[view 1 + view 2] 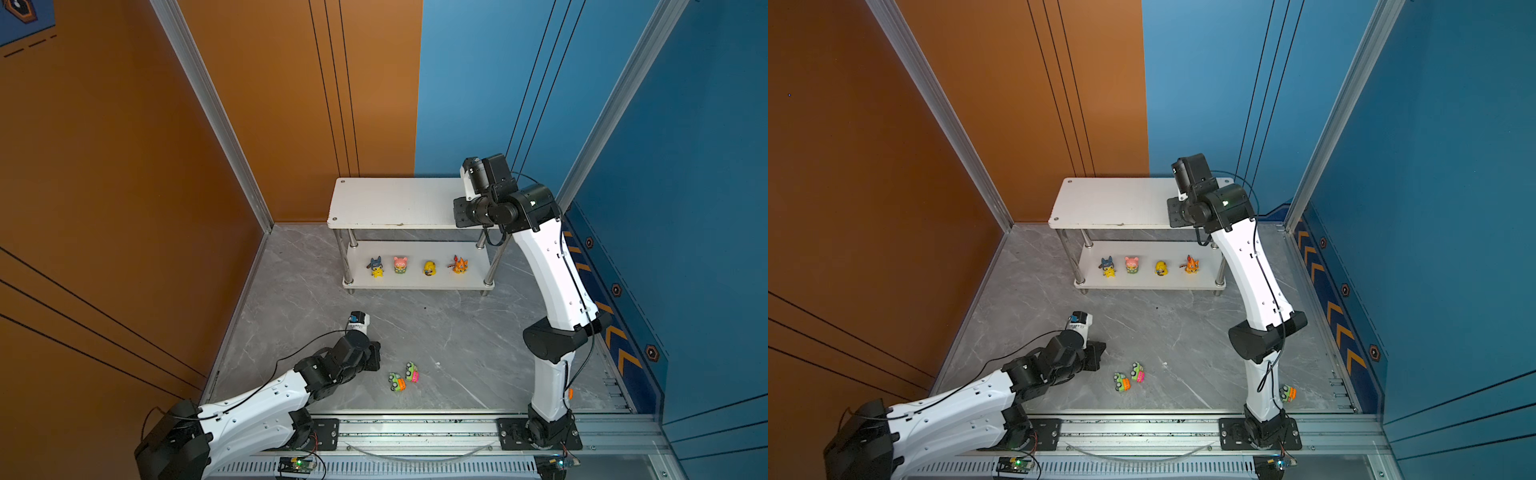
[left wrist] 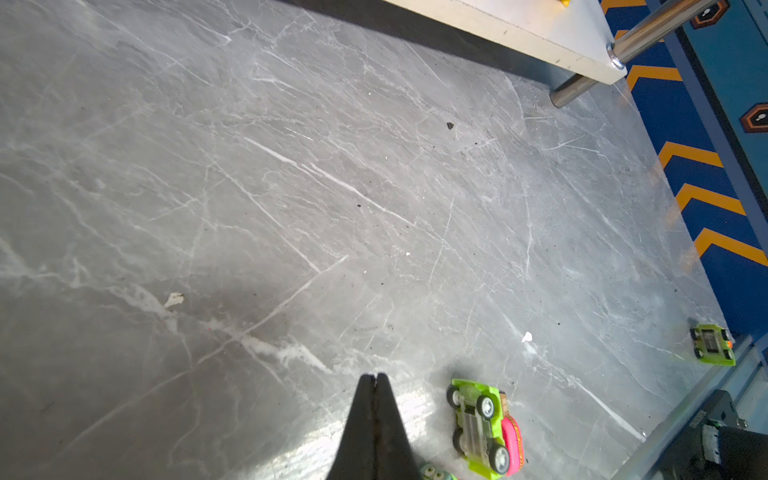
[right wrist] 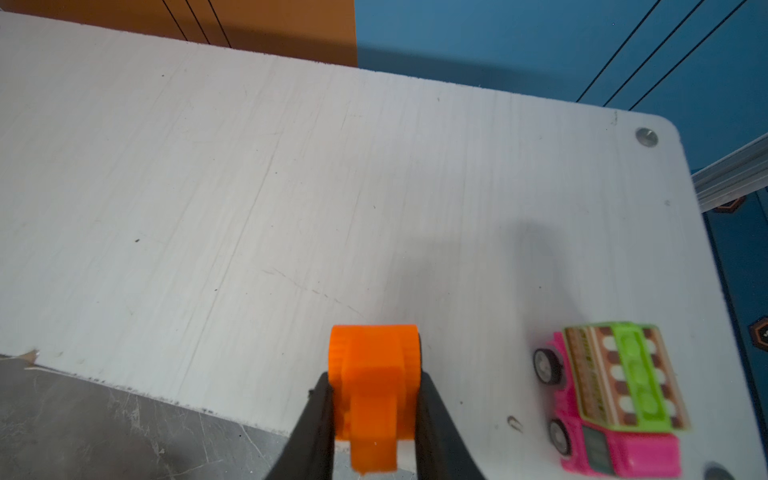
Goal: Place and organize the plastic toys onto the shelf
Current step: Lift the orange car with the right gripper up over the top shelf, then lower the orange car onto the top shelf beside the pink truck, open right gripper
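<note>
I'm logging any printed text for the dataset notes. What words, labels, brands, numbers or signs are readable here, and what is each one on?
No words or numbers are legible in any view.
Black motor housing: faint pale print, too blurred to read.
Blue wall strip: orange chevrons and hexagon emblems, no lettering.
Pink car and orange car: no lettering visible.

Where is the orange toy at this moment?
Right wrist view: the orange toy is gripped in the right tool over the front edge of the shelf's top board, near its right end, beside the pink-and-green car standing there.
</note>
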### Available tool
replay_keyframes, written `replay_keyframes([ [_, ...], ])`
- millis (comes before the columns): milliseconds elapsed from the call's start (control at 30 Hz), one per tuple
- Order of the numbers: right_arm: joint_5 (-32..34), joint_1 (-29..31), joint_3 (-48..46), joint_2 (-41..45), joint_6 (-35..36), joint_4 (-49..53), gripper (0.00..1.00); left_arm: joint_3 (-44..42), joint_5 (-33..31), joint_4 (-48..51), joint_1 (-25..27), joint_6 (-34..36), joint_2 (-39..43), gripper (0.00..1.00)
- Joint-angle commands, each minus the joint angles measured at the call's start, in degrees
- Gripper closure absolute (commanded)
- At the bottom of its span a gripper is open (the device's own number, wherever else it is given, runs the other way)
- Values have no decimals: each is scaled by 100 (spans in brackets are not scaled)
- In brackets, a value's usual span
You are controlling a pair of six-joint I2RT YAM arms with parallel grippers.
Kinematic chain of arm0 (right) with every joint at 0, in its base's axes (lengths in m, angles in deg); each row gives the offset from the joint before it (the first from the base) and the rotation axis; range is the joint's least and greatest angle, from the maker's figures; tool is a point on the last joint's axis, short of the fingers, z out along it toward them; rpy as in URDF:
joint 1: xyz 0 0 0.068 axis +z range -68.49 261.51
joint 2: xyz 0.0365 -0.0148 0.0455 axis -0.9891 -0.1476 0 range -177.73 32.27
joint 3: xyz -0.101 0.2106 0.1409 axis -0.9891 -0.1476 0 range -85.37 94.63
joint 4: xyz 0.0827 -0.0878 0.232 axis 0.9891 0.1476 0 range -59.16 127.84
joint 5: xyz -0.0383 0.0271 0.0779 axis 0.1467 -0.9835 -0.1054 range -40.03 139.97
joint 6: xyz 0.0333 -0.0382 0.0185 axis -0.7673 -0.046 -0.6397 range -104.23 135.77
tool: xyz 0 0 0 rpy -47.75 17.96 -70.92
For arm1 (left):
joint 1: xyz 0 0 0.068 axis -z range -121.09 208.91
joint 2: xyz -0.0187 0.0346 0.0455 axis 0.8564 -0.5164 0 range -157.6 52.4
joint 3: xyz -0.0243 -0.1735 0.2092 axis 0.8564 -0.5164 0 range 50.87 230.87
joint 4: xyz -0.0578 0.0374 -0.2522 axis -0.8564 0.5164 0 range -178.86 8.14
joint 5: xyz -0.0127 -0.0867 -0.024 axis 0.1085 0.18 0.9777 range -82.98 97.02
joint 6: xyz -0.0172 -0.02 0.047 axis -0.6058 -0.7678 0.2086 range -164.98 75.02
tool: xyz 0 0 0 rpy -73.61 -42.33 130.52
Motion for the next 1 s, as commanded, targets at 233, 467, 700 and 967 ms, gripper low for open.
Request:
replay_keyframes([
  [233, -205, -11, -133, -164, -173, -88, 86, -116, -26, 66, -15, -37, 13, 93],
  [467, -164, -26, -131, -189, -197, -89, 69, -124, -41, 33, -24, -22, 10, 88],
  [700, -129, -35, -158, -214, -209, -88, 61, -132, -43, -10, -22, -31, -38, 86],
  [967, -185, -34, -169, -202, -218, -93, 69, -145, -40, -28, -31, -37, -60, 86],
])
